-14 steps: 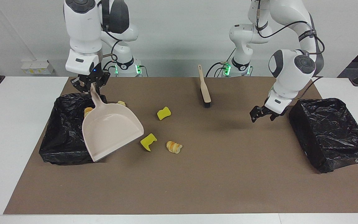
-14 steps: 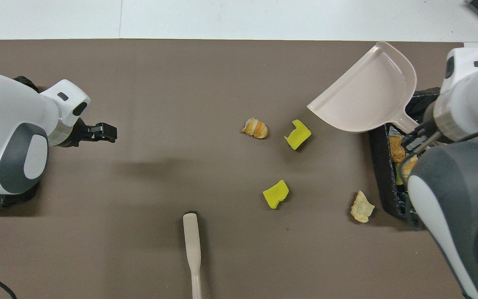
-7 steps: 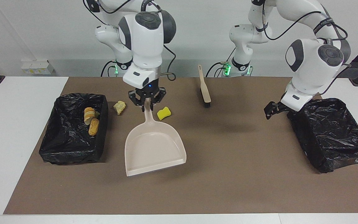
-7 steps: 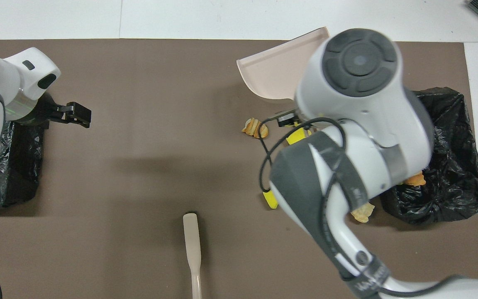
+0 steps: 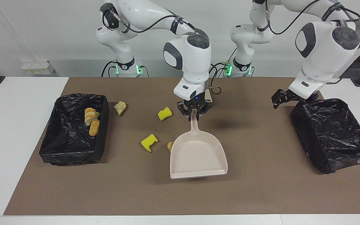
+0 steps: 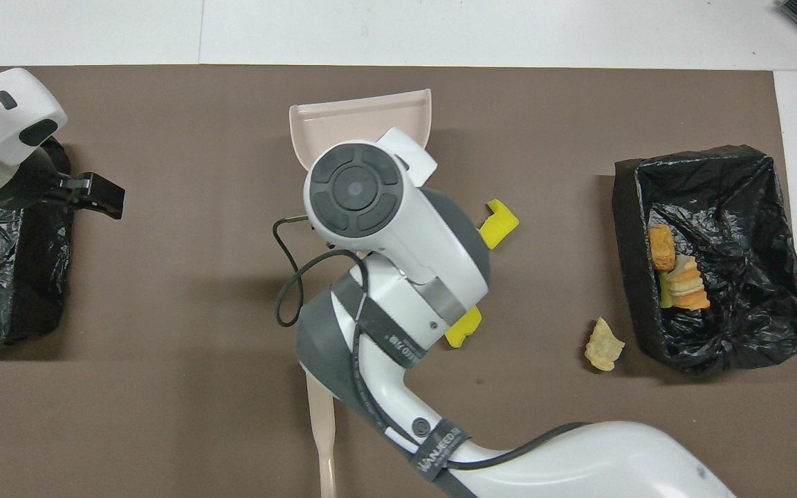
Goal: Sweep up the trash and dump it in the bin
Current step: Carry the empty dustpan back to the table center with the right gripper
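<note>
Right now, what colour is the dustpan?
Pale beige-pink dustpan; clearest in the facing view.

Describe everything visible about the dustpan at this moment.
The dustpan is a pale beige scoop, plastic by its look, with a flat pan, low raised side walls, a straight open lip and a slim handle. The pan looks empty. The right gripper is shut on the handle's end, with the open lip pointing away from the robots. It sits mid-mat over the brown mat, a tan scrap just beside its wall; whether it touches the mat is unclear.
</note>
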`<state>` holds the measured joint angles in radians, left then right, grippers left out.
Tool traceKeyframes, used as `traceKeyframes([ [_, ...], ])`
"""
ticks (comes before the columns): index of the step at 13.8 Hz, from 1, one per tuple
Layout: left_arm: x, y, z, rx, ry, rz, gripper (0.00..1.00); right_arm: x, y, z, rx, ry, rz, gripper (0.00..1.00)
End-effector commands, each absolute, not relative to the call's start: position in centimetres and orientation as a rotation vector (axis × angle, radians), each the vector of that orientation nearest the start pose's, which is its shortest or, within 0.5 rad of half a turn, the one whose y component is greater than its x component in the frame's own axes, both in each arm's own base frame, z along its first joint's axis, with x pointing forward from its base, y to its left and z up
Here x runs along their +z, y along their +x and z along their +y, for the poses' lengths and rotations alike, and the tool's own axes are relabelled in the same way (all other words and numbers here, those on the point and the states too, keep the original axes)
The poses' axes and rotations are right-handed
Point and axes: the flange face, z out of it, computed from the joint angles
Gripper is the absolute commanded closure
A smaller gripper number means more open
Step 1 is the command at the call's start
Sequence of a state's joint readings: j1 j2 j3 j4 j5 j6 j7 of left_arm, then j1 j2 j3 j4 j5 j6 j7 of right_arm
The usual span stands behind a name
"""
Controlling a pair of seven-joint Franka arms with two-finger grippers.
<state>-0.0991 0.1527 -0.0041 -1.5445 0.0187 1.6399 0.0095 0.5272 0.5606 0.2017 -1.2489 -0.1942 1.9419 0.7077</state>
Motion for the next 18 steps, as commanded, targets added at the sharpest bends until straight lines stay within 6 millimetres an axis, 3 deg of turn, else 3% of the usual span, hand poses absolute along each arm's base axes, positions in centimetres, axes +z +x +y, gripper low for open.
traceKeyframes([
  [1, 56.3, 59.6, -5.7, 0.086, -3.097, 0.216, 0.0, 42.6, 56.5, 49.2, -0.228, -3.048, -0.007, 1.0],
  [7, 56.2, 59.7, -4.8, 0.083, -3.104, 0.216, 0.0, 39.4, 55.6, 49.2, -0.128, -3.025, 0.007, 1.0],
  [9, 56.1, 59.7, -4.7, 0.085, -3.106, 0.216, 0.0, 37.3, 55.5, 48.9, -0.127, -3.022, 0.003, 0.94],
  [10, 56.2, 59.7, -4.7, 0.081, -3.106, 0.216, 0.0, 37.2, 55.4, 48.8, -0.121, -3.024, 0.003, 0.85],
  [11, 56.1, 59.7, -4.8, 0.078, -3.108, 0.216, 0.0, 37.1, 55.4, 48.7, -0.121, -3.026, 0.002, 0.57],
  [12, 56.1, 59.8, -4.6, 0.069, -3.112, 0.204, 0.0, 37.3, 55.7, 48.5, -0.129, -3.025, 0.005, 0.52],
  [14, 56.1, 60.1, -4.6, 0.059, -3.117, 0.201, 0.0, 37.5, 56.2, 48.2, -0.161, -3.025, -0.046, 0.0],
  [15, 56.0, 60.2, -4.7, 0.043, -3.122, 0.206, 0.0, 37.9, 56.6, 47.8, -0.165, -3.017, -0.058, 0.0],
  [16, 55.9, 60.4, -4.8, 0.029, -3.131, 0.205, 0.0, 39.5, 57.9, 45.9, -0.188, -3.0, -0.007, 0.0],
  [18, 55.0, 61.0, -5.7, 0.0, -3.139, 0.226, 0.0, 45.0, 60.6, 40.2, -0.263, -2.982, 0.117, 0.0],
])
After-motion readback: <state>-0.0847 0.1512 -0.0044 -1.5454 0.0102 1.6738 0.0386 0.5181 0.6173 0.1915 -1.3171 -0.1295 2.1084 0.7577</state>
